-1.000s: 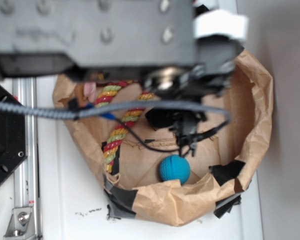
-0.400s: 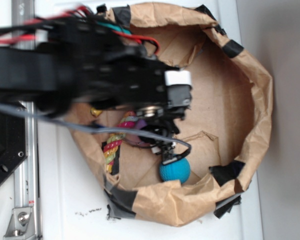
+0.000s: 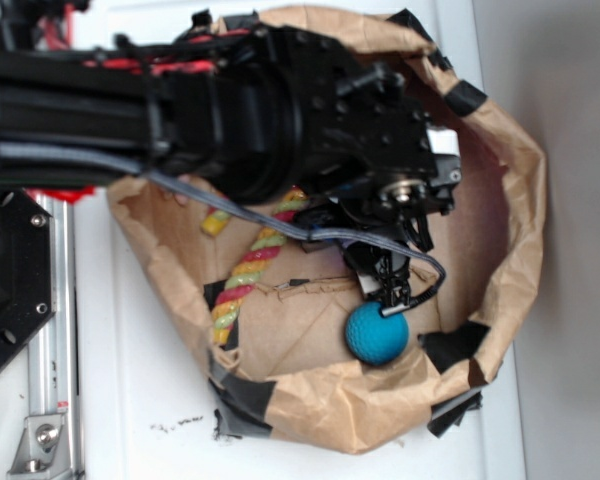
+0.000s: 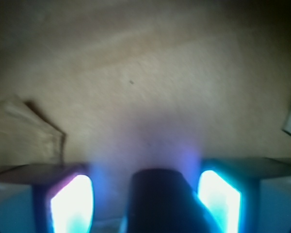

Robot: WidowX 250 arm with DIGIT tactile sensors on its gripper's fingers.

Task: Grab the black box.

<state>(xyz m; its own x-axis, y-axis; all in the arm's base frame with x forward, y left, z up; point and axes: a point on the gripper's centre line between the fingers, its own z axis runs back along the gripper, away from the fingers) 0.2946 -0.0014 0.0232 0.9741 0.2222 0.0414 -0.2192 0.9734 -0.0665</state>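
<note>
In the wrist view a dark, blurred block, the black box (image 4: pixel 157 204), sits low between my two glowing fingers (image 4: pixel 70 204). A gap shows on each side of it, wider on the left. My gripper (image 4: pixel 145 191) is open around it, over brown paper. In the exterior view my gripper (image 3: pixel 392 290) points down inside the brown paper bowl (image 3: pixel 525 200), its tips right at the top of the teal ball (image 3: pixel 377 332). There the arm covers the box, so I cannot pick it out.
A red, yellow and green rope (image 3: pixel 245 280) lies in the bowl's left half. Black tape patches (image 3: pixel 450 345) hold the crumpled paper wall. A black hexagonal plate (image 3: pixel 10 290) and a metal rail (image 3: pixel 45 400) lie left of the bowl.
The arm has swung to the right across the bowl. The gripper now stands further right, and the teal ball has shifted a little to the right.
</note>
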